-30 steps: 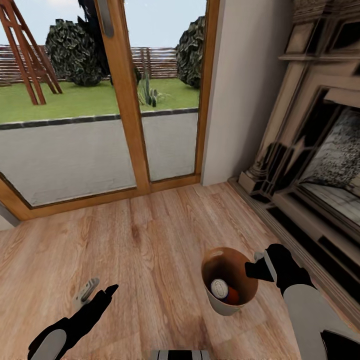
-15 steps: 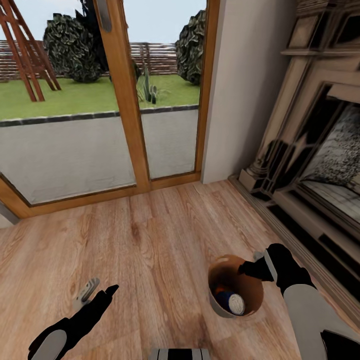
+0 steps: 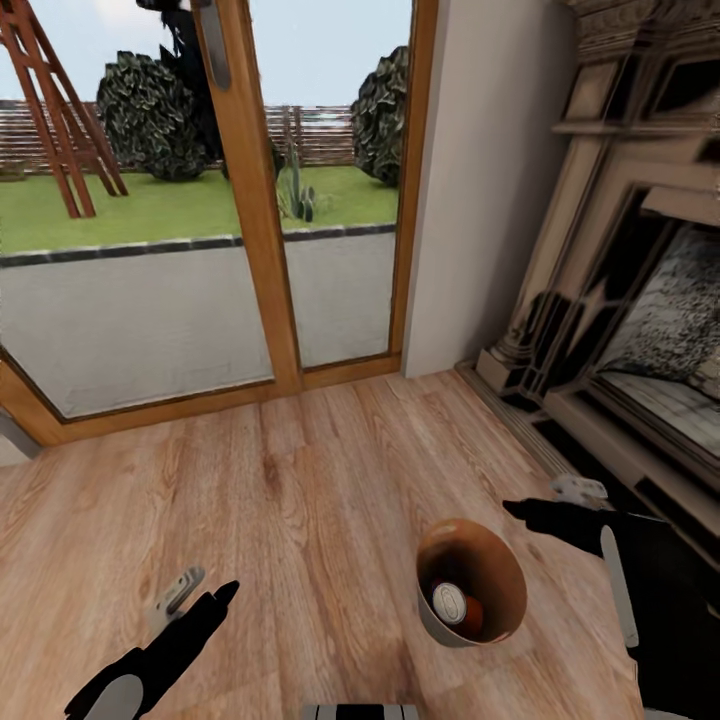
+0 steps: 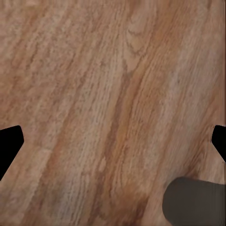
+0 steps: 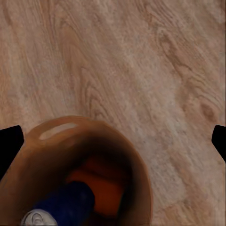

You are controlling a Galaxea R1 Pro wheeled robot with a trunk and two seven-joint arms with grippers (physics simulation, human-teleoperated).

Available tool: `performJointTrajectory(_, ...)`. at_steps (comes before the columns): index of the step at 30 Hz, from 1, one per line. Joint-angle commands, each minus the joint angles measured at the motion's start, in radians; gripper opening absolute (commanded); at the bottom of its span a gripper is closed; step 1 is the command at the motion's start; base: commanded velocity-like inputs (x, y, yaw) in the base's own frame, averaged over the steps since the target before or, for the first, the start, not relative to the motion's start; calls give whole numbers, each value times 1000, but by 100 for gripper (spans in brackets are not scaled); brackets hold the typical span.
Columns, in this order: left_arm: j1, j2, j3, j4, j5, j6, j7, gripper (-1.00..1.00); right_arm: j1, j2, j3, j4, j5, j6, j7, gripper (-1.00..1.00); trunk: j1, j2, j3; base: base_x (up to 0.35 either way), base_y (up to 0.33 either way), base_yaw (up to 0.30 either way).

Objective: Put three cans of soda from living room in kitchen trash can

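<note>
Tash can (image 3: 470,585) upright on wood floor (image 3: 300,500), mouth up, at 5 o'clock of head view. Inside: dark blue can (image 5: 63,205) lying aslant, silver top (image 3: 449,603) up; orange can (image 5: 101,181) beneath, mostly hidden; third can not made out. Fireplace (image 3: 640,330) at 3 o'clock, glass doors (image 3: 150,230) at 11. Right tool (image 3: 575,495) spread, apart from rim; left tool (image 3: 195,590) spread, empty.

I see pale wood floor (image 3: 300,500) across the near ground. At the far left stand glass doors (image 3: 140,250) in an orange-brown wooden frame (image 3: 255,210), with a lawn (image 3: 180,200), 2 dark bushes (image 3: 150,110), a slatted fence (image 3: 310,120) and a red wooden frame (image 3: 60,110) outside. A plain wall (image 3: 490,180) rises right of the doors, and a fireplace (image 3: 640,300) lines the right side.
</note>
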Motion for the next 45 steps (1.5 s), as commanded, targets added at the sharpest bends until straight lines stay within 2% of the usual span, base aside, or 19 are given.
performJointTrajectory(1,0,-1,0,0,-1,2,1,100,17,-5,0,-16,-2,-13,80,100,0,0,4,0,0,0)
performJointTrajectory(2,0,-1,-1,1,-2,3,3,100,21,-9,0,-20,-2,-34,101,100,-1,1,8,0,0,0)
performJointTrajectory(4,0,-2,1,28,-5,5,6,100,33,-21,-3,-28,-2,-146,157,100,-2,1,16,0,0,0)
performJointTrajectory(6,-3,-2,1,53,-6,6,5,100,37,-25,-8,-31,0,-209,169,100,-3,1,23,0,0,0)
performJointTrajectory(9,-7,-10,2,76,-7,5,4,100,40,-27,-47,-32,1,-298,179,100,-4,2,35,0,0,0)
performJointTrajectory(12,-10,-15,-5,92,-8,6,3,100,45,-24,-64,-33,2,-400,183,100,-5,3,47,0,0,0)
performJointTrajectory(16,-17,-16,-26,99,-11,7,3,100,54,-23,-68,-33,1,-448,187,100,-7,4,62,0,0,0)
performJointTrajectory(18,-21,-17,-34,103,-47,8,3,100,69,-22,-77,-33,1,-504,188,100,-8,4,70,0,0,0)
performJointTrajectory(20,-22,-18,-36,105,-66,9,3,100,75,-19,-80,-33,0,-540,188,100,-9,5,77,0,0,0)
performJointTrajectory(26,-24,-18,-38,113,-79,10,2,100,79,-18,-84,-33,0,-562,189,100,-12,6,101,0,0,0)
performJointTrajectory(42,-25,-18,-38,116,-80,11,1,100,79,-18,-87,-33,0,-560,188,100,-19,10,163,0,0,0)
performJointTrajectory(45,-25,-18,-38,122,-80,11,1,100,79,-18,-102,-33,0,-559,188,100,-20,11,174,0,0,0)
